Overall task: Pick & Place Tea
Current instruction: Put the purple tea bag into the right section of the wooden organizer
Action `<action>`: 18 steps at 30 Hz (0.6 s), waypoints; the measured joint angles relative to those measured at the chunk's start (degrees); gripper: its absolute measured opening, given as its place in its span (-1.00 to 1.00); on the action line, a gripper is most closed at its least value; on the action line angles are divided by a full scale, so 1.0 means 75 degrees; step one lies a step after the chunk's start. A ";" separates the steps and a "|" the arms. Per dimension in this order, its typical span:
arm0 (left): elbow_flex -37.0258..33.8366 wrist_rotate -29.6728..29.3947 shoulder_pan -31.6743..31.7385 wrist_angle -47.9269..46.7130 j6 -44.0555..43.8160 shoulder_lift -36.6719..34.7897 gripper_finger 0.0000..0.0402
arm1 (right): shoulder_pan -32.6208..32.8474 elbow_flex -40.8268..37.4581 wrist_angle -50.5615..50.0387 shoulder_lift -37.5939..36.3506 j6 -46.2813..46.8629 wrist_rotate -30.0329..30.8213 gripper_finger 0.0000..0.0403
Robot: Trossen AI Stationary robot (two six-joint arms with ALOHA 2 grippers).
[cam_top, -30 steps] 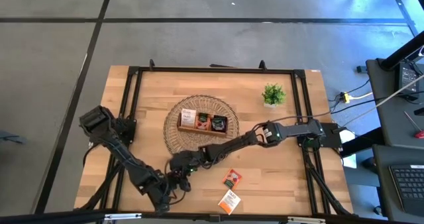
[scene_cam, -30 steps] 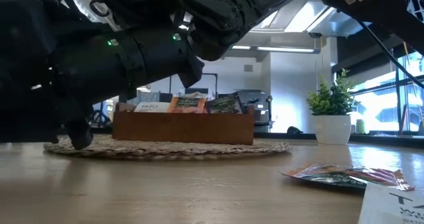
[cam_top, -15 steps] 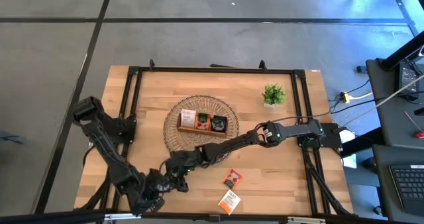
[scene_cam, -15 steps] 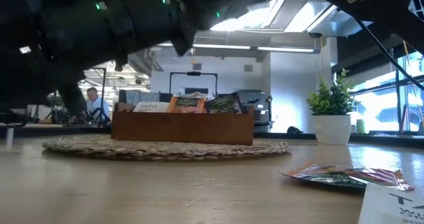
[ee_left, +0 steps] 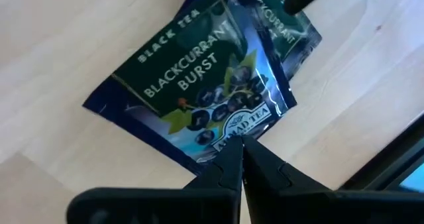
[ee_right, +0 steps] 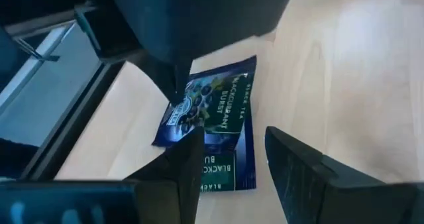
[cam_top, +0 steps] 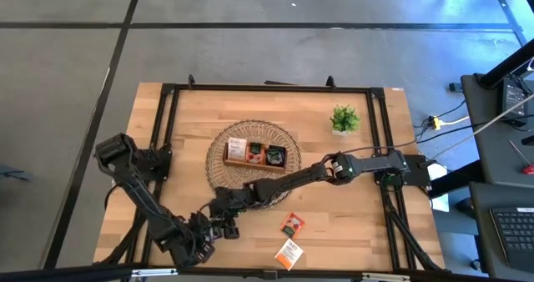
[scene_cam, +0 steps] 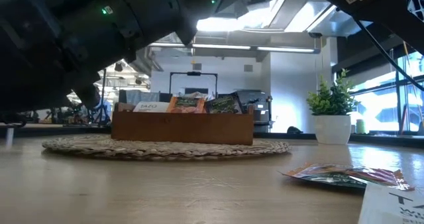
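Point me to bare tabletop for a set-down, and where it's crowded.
Free: the strip between the plant and the woven mat, and the left part beside the mat. Crowded: the front, where both grippers meet over the dark sachets, with two orange sachets nearby.

Even, diffuse overhead light fell on the wooden surface (cam_top: 350,224), with soft shadows. In the low view, bright ceiling lights (scene_cam: 301,15) and windows (scene_cam: 387,105) backlit the dark, defocused arms. Glare streaked the glossy blackcurrant sachet (ee_left: 205,91).
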 joint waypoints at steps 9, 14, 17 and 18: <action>-0.0003 0.0308 0.0288 -0.0419 0.1741 -0.0020 -0.99 | -0.0145 0.0000 -0.0107 0.0000 0.0351 -0.0364 -0.20; -0.0009 0.0288 0.0544 -0.0525 0.2599 -0.0020 -0.99 | -0.0176 0.0000 -0.0129 0.0044 0.0896 -0.0749 -0.20; -0.0009 0.0231 0.0640 -0.0604 0.2868 -0.0020 -0.99 | -0.0181 -0.0064 -0.0126 0.0047 0.1096 -0.0882 -0.20; -0.0010 0.0220 0.0665 -0.0614 0.2951 -0.0020 -0.99 | -0.0183 -0.0089 -0.0129 0.0047 0.1096 -0.0885 -0.20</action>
